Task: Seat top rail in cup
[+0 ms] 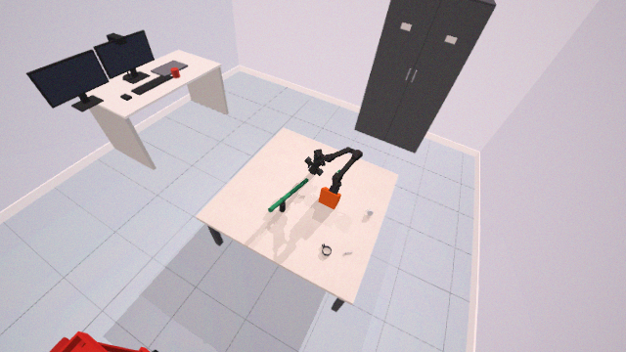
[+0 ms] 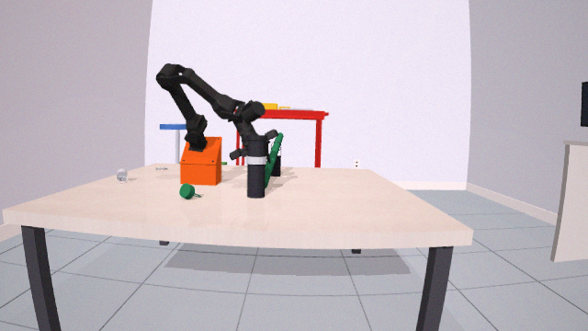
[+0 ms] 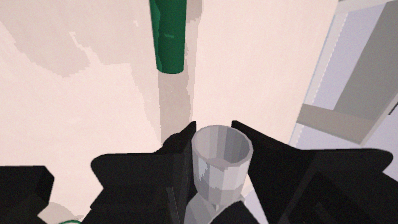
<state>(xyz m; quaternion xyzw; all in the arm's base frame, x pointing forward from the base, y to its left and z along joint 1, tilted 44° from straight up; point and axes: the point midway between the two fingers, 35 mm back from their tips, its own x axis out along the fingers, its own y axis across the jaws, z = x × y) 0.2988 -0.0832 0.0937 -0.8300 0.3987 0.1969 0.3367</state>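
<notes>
The green rail (image 1: 289, 196) (image 2: 275, 158) (image 3: 169, 40) slants past the small black post (image 1: 282, 207) (image 2: 277, 167). Its cut end shows in the wrist view, ahead and slightly left of the grey rail-end cup (image 3: 222, 165), with a gap between them. The cup's open mouth faces up in that view. My gripper (image 1: 313, 173) (image 3: 213, 124) is shut on the cup, one finger on each side, and does not touch the rail. The pale brace band (image 2: 256, 160) sits on the upper part of the big black post (image 2: 255, 181). The arm hides the big post in the top view.
The orange arm base (image 1: 330, 198) (image 2: 200, 172) stands beside the rail. A loose green cap (image 2: 186, 191) lies left of the big post. A small grey cup (image 1: 370, 213) (image 2: 121, 175) and a dark ring (image 1: 322, 252) lie farther off on the table (image 1: 235, 196) (image 2: 344, 207).
</notes>
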